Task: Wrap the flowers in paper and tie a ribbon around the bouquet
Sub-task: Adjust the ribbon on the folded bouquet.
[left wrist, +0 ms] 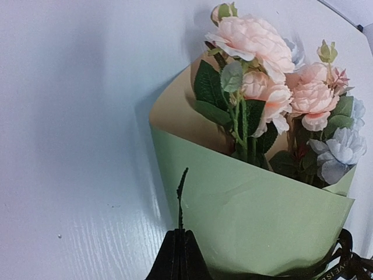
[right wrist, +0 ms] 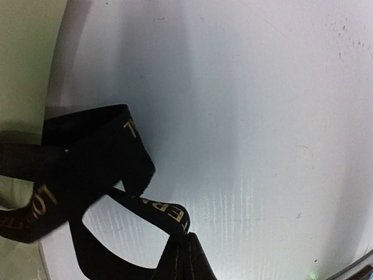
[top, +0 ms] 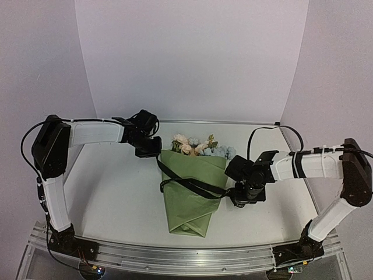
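**Top view.** I am watching the bouquet point(top: 189, 201) lying at the middle of the worktop point(top: 111, 198). Its narrow folded end is pointing toward the near edge and its wide end is opening toward the far edge. The flowers point(top: 198, 146) are spilling out of that wide end, with cream-peach blooms toward the left and pale blue ones toward the right. The paper point(left wrist: 250, 216) is showing its olive side outward and its tan side inside the collar behind the stems. The ribbon point(top: 192, 184) is running slantwise across the upper half of the bouquet, from its far left corner down to its right edge. A second strand is leaving the bouquet's left edge lower down and meeting the first at the right.

**Left wrist view.** My left gripper point(left wrist: 180, 262) is hovering at the far left corner of the bouquet, its jaws pressed together on one end of the ribbon. A thin black sliver is standing up edge-on from between them. More ribbon, with light lettering, is peeking round the paper at the lower right of this view.

**Right wrist view.** My right gripper point(right wrist: 183, 256) is sitting just beside the right edge of the bouquet, low over the worktop, its jaws clamped on the other end of the ribbon. From the fingertips the lettered strand is rising, folding into a loose loop and passing back toward the paper at the left of this view.
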Motion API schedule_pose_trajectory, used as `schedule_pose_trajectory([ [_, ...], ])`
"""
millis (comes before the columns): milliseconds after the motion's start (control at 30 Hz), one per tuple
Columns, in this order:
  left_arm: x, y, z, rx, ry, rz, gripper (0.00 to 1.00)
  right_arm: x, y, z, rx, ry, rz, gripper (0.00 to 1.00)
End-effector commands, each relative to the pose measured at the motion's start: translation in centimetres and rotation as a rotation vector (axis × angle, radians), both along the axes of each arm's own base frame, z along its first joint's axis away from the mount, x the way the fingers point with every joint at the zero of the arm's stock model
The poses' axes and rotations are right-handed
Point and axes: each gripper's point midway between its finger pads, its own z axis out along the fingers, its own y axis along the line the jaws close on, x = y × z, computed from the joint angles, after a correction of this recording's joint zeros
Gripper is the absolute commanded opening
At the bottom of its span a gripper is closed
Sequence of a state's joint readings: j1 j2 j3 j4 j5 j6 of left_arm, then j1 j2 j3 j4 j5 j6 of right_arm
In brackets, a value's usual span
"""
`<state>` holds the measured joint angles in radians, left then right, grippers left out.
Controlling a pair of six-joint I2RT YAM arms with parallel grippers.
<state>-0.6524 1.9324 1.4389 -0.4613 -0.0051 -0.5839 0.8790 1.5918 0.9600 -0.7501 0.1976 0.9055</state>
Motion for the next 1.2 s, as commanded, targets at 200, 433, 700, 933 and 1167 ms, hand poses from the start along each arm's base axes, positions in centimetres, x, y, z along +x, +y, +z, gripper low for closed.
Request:
schedule_pose_trajectory([
  [200, 0.8, 2.2, 2.8, -0.038, -0.070, 0.072, 0.00, 0.6, -2.0, 2.1, -0.101, 0.008, 0.059, 0.00],
  [433, 0.6, 4.0, 2.7, -0.031, -0.077, 0.116, 0.00, 1.8, -3.4, 2.9, -0.111, -0.008, 0.049, 0.01],
  [700, 0.3, 5.6, 2.4, -0.034, -0.070, 0.145, 0.00, 2.7, -4.2, 2.8, -0.124, 0.017, 0.046, 0.15],
  [933, 0.3, 5.9, 2.1, -0.034, -0.065, 0.151, 0.00, 3.0, -4.5, 2.8, -0.117, 0.026, 0.038, 0.24],
  [1167, 0.5, 5.6, 2.1, -0.047, -0.061, 0.142, 0.00, 3.0, -3.7, 2.7, -0.079, 0.058, 0.058, 0.34],
])
